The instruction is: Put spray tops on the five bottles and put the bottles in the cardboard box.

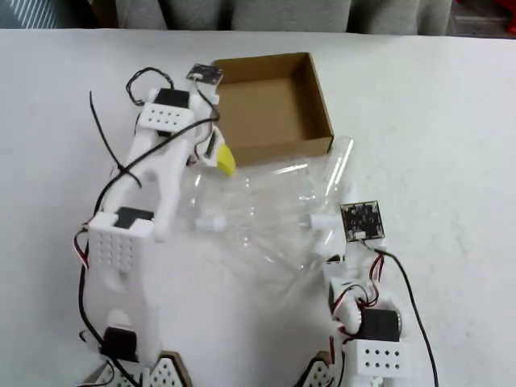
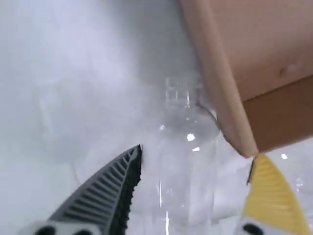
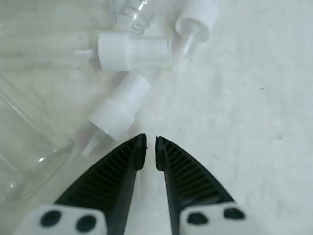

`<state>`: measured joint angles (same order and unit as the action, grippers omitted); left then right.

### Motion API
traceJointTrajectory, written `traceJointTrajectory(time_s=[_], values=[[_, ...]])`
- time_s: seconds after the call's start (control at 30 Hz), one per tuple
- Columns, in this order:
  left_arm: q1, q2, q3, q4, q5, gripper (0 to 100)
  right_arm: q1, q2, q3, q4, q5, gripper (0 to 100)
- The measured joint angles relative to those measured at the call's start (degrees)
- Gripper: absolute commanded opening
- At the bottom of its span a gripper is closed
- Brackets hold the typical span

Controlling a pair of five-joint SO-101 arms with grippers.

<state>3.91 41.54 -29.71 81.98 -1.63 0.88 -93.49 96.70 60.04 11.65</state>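
Brown cardboard, matt and square-walled, made up the cardboard box (image 1: pixel 274 105), which stood open-topped toward the far edge of the white bench (image 1: pixel 451 121), about midway along it. Clear, glossy bottles (image 1: pixel 258 210) lay on their sides in a loose heap at the middle of the bench, just on the near side of the box. They were so transparent that I could not count them.

My left arm stretched from the near left corner toward the box. My left end effector (image 2: pixel 195 156) stood wide open, its grey ribbed finger (image 2: pixel 112 191) and its ribbed yellow finger (image 2: pixel 266 191) either side of one bottle (image 2: pixel 188 161), without visibly touching it. That bottle's threaded neck was bare and pointed past the box's near left corner, which crowded in close above the yellow finger.

My right arm sat folded low near the near edge, right of the heap. My right end effector (image 3: pixel 149 147) was all but closed, with only a slit between its black ribbed tips and nothing held. Three white plastic spray tops (image 3: pixel 134 51) lay loose on the bench just beyond it, the nearest one's thin nozzle lying just beside the tips. Another bare bottle neck (image 3: pixel 134 12) lay beside them.
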Motion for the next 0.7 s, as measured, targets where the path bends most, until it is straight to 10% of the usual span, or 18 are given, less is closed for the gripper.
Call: traceJointTrajectory(time_s=[0.7], values=[[0.00,11.69,-9.32,-5.19,-1.49,35,0.00,0.00,0.00,0.00,0.00,1.7]])
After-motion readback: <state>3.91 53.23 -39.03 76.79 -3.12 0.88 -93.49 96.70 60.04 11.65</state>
